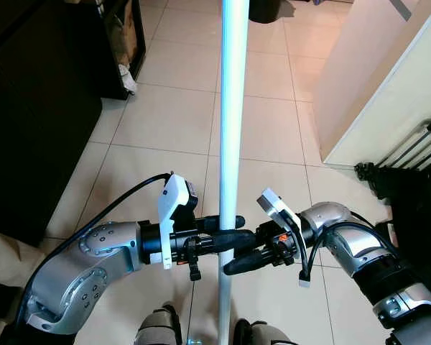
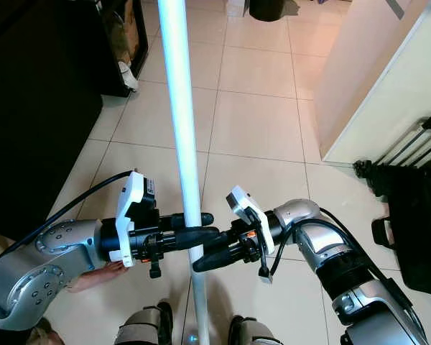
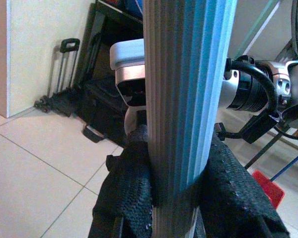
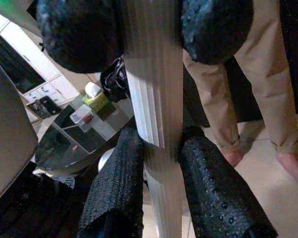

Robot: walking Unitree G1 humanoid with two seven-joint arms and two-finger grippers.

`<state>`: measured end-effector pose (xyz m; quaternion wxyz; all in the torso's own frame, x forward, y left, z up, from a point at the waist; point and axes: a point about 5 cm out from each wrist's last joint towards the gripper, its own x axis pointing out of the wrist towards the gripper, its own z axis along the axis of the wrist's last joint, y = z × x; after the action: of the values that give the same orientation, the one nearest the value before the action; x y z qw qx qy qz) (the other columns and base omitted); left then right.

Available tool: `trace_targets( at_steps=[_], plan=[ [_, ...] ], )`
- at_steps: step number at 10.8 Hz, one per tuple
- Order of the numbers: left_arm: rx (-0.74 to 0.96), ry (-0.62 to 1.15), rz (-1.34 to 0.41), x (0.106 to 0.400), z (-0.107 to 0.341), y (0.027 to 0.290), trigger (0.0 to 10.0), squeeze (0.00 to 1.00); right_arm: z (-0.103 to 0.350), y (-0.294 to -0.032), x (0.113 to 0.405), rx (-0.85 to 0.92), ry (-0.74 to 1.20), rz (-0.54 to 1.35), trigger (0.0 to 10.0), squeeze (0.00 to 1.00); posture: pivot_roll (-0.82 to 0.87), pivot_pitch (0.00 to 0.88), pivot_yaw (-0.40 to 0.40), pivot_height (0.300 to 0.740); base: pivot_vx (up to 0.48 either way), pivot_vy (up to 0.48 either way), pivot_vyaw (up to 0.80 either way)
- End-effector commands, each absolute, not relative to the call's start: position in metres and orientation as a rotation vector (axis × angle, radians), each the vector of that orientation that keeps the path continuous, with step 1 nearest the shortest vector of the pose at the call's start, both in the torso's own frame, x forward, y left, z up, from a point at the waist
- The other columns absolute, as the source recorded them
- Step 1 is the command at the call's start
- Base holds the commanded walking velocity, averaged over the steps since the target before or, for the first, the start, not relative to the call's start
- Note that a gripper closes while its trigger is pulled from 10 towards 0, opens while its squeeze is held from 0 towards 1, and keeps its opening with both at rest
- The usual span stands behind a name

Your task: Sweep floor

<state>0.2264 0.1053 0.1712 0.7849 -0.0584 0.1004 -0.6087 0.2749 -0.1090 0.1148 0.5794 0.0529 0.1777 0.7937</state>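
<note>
Left gripper (image 1: 226,241): my fingers clamp the pole (image 1: 232,144) from the left.
Right gripper (image 1: 237,262): clamped on it just below, from the right.
Pole: upright between my arms, over the tiled floor (image 1: 165,118).
Risk: ribbed pole may twist or slip through my pads; a person's foot (image 2: 97,277) near my left arm could get struck.

Silver arms (image 1: 86,269) with screw-dotted joints, black cables, white wrist housings, seemingly knobbly black fingers (image 4: 216,191).
</note>
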Motion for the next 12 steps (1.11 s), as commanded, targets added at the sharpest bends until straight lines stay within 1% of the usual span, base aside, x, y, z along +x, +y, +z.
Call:
trace_targets(
  at_steps=[1, 2, 3, 4, 5, 12],
  plan=[
    [-0.108, 0.216, -1.332, 0.2225, 0.1725, 0.1038, 3.8, 0.00, 0.1155, -0.1126, 0.2739, 0.140, 0.406, 1.865, 10.0, 0.00, 0.11, 0.179, -0.060, 0.740, 0.000, 0.000, 0.00],
    [-0.101, 0.218, -1.320, 0.2241, 0.1708, 0.1030, 10.0, 0.00, 0.1153, -0.1127, 0.2738, 0.139, 0.407, 1.865, 10.0, 0.00, 0.11, 0.172, -0.059, 0.740, 0.000, 0.000, 0.00],
    [-0.097, 0.220, -1.316, 0.2243, 0.1700, 0.1031, 10.0, 0.00, 0.1151, -0.1126, 0.2737, 0.139, 0.408, 1.865, 10.0, 0.00, 0.11, 0.172, -0.059, 0.740, 0.000, 0.000, 0.00],
    [-0.094, 0.221, -1.315, 0.2241, 0.1696, 0.1030, 10.0, 0.00, 0.1148, -0.1128, 0.2730, 0.144, 0.413, 1.866, 10.0, 0.39, 0.11, 0.167, -0.058, 0.740, 0.000, 0.000, 0.00],
    [-0.092, 0.222, -1.317, 0.2239, 0.1694, 0.1030, 10.0, 0.00, 0.1146, -0.1128, 0.2724, 0.148, 0.417, 1.869, 10.0, 1.00, 0.11, 0.166, -0.058, 0.740, 0.000, 0.000, 0.00],
    [-0.082, 0.222, -1.312, 0.2242, 0.1687, 0.1042, 10.0, 0.00, 0.1125, -0.1116, 0.2716, 0.152, 0.423, 1.870, 10.0, 1.00, 0.11, 0.168, -0.057, 0.740, 0.000, 0.000, 0.00]
  ],
)
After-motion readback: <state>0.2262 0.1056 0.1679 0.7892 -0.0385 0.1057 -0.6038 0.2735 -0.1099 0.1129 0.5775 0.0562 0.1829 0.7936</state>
